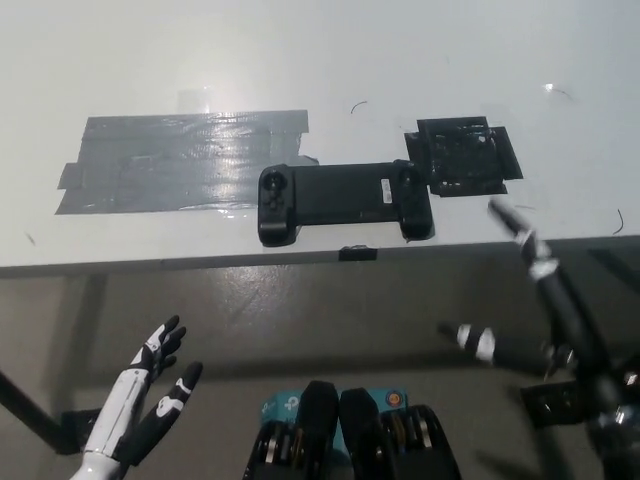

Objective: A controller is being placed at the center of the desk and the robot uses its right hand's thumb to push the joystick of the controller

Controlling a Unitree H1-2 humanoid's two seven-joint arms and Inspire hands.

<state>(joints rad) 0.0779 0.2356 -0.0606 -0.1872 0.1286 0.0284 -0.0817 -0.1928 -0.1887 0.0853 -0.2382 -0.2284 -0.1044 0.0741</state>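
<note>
On the desk (pixel 150 60), flat black controller (pixel 345 201)

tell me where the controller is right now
In the head view the controller lies flat near the front edge of the white desk, about mid-picture, between the grey tape patch to its left and the black tape patch to its right.

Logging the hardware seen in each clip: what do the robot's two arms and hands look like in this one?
The left hand is white along its back and forearm, with black fingers carrying white segments near the knuckles. The right hand and arm are black throughout: thin, rod-like fingers, each ringed by a pale band partway along, leading to a dark mechanical wrist at the picture's lower right. No loose cables are clearly visible.
</note>
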